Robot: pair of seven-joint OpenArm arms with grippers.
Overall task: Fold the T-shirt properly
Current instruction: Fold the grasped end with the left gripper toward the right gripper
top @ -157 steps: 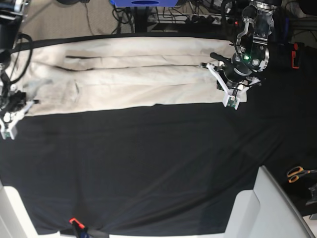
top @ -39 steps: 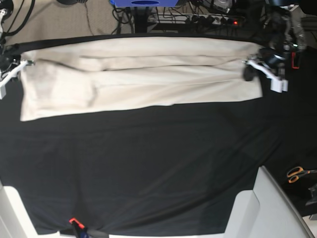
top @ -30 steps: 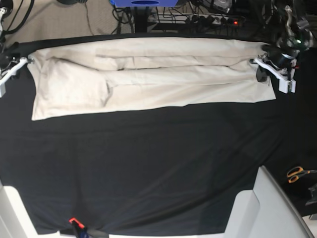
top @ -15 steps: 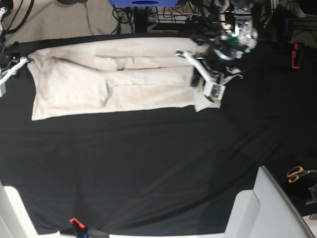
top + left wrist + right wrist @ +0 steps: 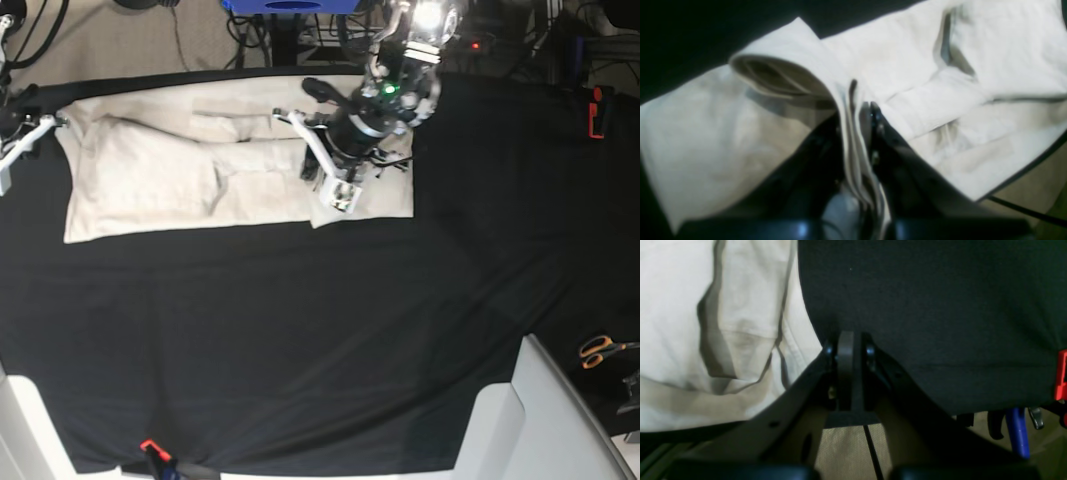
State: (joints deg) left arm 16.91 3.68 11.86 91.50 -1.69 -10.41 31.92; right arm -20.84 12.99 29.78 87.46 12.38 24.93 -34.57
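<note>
The cream T-shirt (image 5: 150, 180) lies as a long folded strip along the far edge of the black table cover (image 5: 300, 330). My left gripper (image 5: 315, 165) hovers over its middle, shut on the shirt's right end, which is doubled back over the rest. In the left wrist view the left gripper (image 5: 862, 106) pinches several layers of the T-shirt (image 5: 1007, 50). At the far left my right gripper (image 5: 30, 135) is shut. The right wrist view shows the right gripper (image 5: 850, 340) over the black cover (image 5: 940, 306), just beside the T-shirt (image 5: 673, 306), with no cream fabric between its fingers.
Orange-handled scissors (image 5: 600, 350) lie at the right edge. A white panel (image 5: 540, 420) fills the near right corner. A red clamp (image 5: 150, 447) grips the front edge, another red clamp (image 5: 597, 110) sits far right. Cables and carpet lie beyond the far edge.
My left gripper has swung left from the table's far right, carrying the shirt's right end over the middle. The fold now ends further left. The right gripper has moved too, and risen a little.
</note>
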